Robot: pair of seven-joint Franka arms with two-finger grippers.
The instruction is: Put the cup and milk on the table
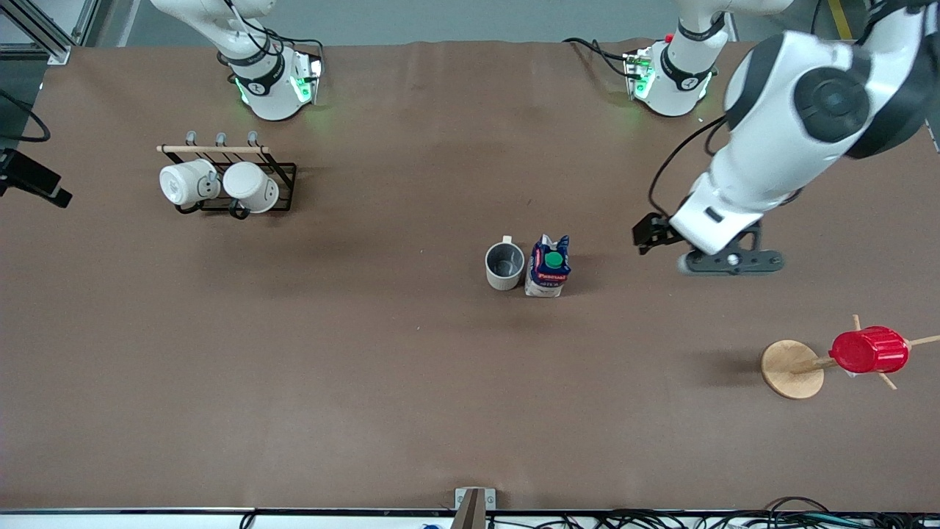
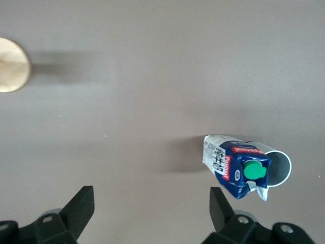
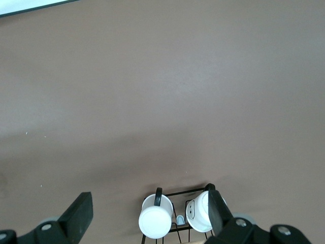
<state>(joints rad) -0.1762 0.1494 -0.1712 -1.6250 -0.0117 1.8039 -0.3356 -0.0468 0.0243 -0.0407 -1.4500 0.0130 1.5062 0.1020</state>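
The cream-beige cup [image 1: 504,266] stands upright on the brown table [image 1: 352,367] near its middle, handle pointing toward the robots' bases. The milk [image 1: 548,266] stands right beside it, toward the left arm's end, about touching it. Both also show in the left wrist view, the milk [image 2: 237,165] in front of the cup [image 2: 280,170]. My left gripper [image 1: 731,261] is open and empty above bare table, well apart from the milk toward the left arm's end; its own view shows it too [image 2: 151,199]. My right gripper [image 3: 147,201] is open and empty, high over the mug rack; it shows at the left edge of the front view.
A black wire rack [image 1: 283,180] holding two white mugs [image 1: 220,184] stands near the right arm's base and shows in the right wrist view [image 3: 175,216]. A red ribbed cup [image 1: 869,350] hangs on a peg stand with a round wooden disc base [image 1: 792,369] near the left arm's end.
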